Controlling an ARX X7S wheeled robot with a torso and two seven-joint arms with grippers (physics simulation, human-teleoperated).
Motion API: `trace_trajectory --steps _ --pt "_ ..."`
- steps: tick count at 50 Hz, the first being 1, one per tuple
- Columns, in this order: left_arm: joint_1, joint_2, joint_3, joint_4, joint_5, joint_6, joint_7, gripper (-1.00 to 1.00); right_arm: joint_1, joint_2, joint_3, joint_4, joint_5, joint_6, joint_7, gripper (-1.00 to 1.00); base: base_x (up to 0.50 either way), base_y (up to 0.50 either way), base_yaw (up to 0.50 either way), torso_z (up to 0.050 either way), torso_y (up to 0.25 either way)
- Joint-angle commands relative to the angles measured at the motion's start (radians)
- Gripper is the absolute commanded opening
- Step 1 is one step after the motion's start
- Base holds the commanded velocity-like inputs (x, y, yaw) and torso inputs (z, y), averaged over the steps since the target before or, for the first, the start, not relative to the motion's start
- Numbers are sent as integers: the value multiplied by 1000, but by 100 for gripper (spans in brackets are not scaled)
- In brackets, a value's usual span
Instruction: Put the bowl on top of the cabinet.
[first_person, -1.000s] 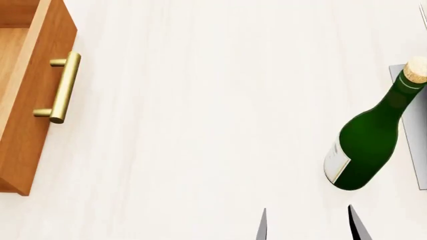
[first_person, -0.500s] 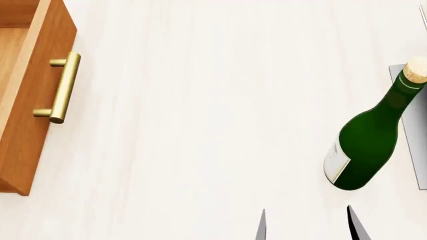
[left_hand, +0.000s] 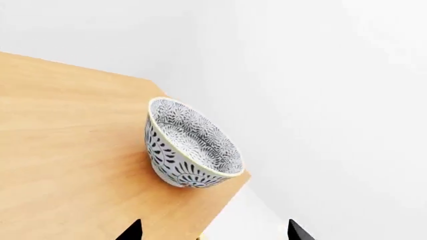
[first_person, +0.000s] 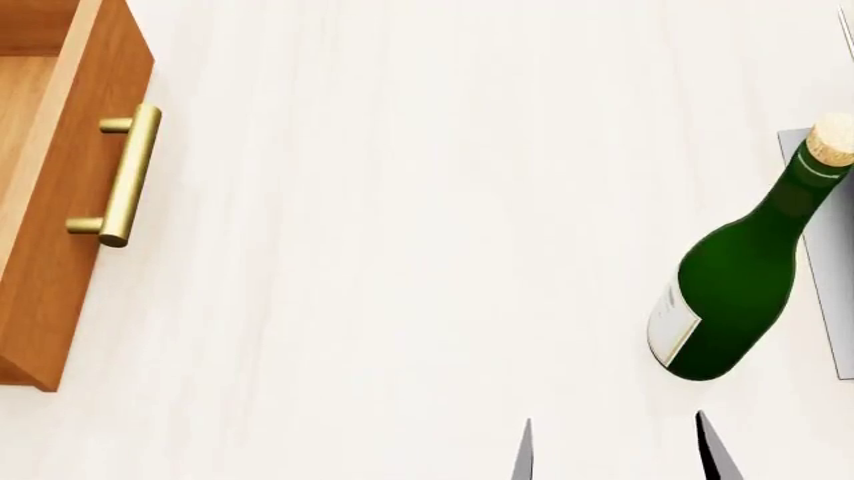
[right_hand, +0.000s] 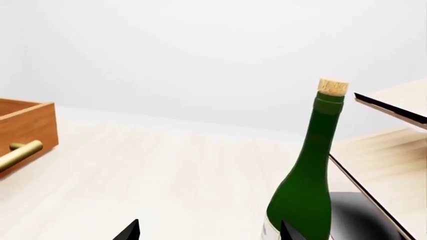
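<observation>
Bowl: I see the bowl (left_hand: 190, 145) in my left wrist view, resting on the flat orange-brown top of the cabinet (left_hand: 67, 160), close to that top's corner edge; its patterned inside faces my camera

Cabinet: in my head view the cabinet (first_person: 60, 190) sits at the left edge, one drawer pulled out with its brass handle (first_person: 127, 175) facing the table (first_person: 400, 250); my right wrist view catches the same drawer corner and handle (right_hand: 20, 152)

Left gripper: my left gripper (left_hand: 213, 235) shows only two dark fingertips spread wide apart at the frame's edge, nothing between them; the bowl lies clear of them, untouched

Right gripper: my right gripper (first_person: 614, 450) shows as two dark tips low in the head view, parted with bare table between them; in its own wrist view (right_hand: 207, 232) the tips are spread and hold nothing

Bottle: the green bottle (first_person: 741, 290) with a cork stands upright on the table just beside the rack (first_person: 830, 300) at the right; in my right wrist view the bottle (right_hand: 307, 180) is near one fingertip, and I cannot tell whether they touch
</observation>
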Motion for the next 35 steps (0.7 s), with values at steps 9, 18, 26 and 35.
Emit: trace_trajectory --steps 9,18,26,35 --pt "874 196 -129 684 149 427 335 100 -30 -14 71 -39 17 -39 -11 100 0 0 0 0 -2" --pt "1321 381 193 623 488 1140 548 100 -54 -16 91 -44 10 -101 2 100 23 0 0 0 0" --pt "1594 377 480 413 677 1844 507 100 -76 -18 105 -43 3 -168 8 100 5 0 0 0 0" --pt "1651 355 590 295 774 2072 468 100 -107 -28 112 -37 -28 -265 19 100 0 0 0 0 0"
